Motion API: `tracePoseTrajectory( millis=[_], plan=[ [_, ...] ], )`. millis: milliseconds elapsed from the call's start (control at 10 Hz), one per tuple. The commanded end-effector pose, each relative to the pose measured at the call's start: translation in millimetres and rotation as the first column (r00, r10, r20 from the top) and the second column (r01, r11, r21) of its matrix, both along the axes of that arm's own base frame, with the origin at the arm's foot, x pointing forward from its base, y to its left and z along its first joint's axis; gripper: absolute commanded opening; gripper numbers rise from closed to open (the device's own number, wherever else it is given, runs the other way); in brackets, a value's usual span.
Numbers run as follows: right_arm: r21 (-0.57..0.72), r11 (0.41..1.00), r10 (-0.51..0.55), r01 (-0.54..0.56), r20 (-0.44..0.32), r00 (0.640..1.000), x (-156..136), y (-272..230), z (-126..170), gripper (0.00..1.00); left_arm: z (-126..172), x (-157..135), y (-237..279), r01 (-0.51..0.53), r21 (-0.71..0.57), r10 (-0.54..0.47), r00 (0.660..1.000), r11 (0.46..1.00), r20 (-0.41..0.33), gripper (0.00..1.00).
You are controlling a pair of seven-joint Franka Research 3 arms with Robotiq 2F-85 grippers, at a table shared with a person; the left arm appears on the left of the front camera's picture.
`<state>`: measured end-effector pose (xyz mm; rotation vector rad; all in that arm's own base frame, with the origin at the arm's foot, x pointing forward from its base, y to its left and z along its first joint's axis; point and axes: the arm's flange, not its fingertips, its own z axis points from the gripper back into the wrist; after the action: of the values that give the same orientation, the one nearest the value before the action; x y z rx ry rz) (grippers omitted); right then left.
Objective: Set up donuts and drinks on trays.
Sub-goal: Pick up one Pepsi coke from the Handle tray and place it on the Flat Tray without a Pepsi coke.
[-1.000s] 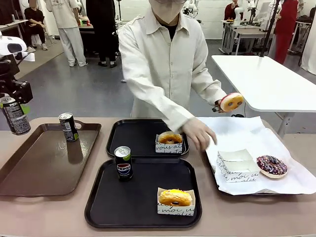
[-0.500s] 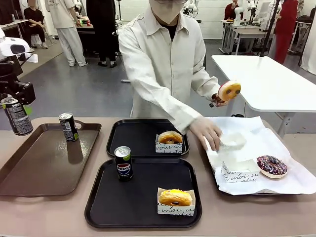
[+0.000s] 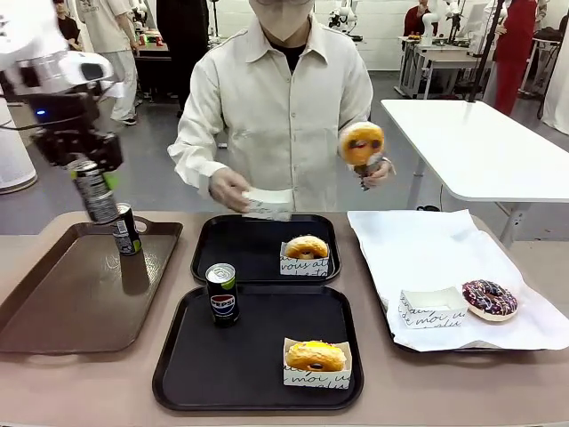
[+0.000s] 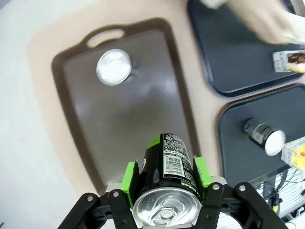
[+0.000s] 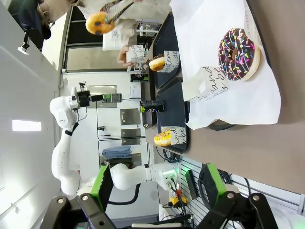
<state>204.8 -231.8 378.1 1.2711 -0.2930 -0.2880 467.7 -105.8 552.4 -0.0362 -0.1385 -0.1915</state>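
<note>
Left tool (image 4: 165,172) grips a soda can (image 3: 95,191), tilted, above the brown tray (image 3: 53,302); right tool (image 5: 157,185) stands open, empty; second can (image 3: 221,294) upright on near black tray (image 3: 258,378).

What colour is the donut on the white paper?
That donut has dark icing, multicoloured sprinkles; right wrist view.
</note>
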Motion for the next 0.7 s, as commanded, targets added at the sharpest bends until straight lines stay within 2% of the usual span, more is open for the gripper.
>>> tracePoseTrajectory(
  millis=[0, 300, 600],
  plan=[
    [0.006, 1.0, 0.001, -0.001, 0.015, 1.0, -0.3, 0.1, -0.3, 1.0, 6.5, 34.4, -28.6, 0.03, -0.007, -0.03, 0.999, 1.0, -0.034, 0.58],
    [0.006, 1.0, 0.001, -0.001, 0.015, 1.0, -0.3, 0.1, -0.3, 1.0, -5.3, 58.9, -79.0, 0.107, -0.016, -0.108, 0.993, 0.994, -0.051, 0.58],
    [0.006, 1.0, 0.001, -0.001, 0.015, 1.0, -0.3, 0.1, -0.3, 1.0, -31.9, 73.6, -122.6, 0.179, -0.029, -0.18, 0.981, 0.983, -0.075, 0.58]
  ],
)
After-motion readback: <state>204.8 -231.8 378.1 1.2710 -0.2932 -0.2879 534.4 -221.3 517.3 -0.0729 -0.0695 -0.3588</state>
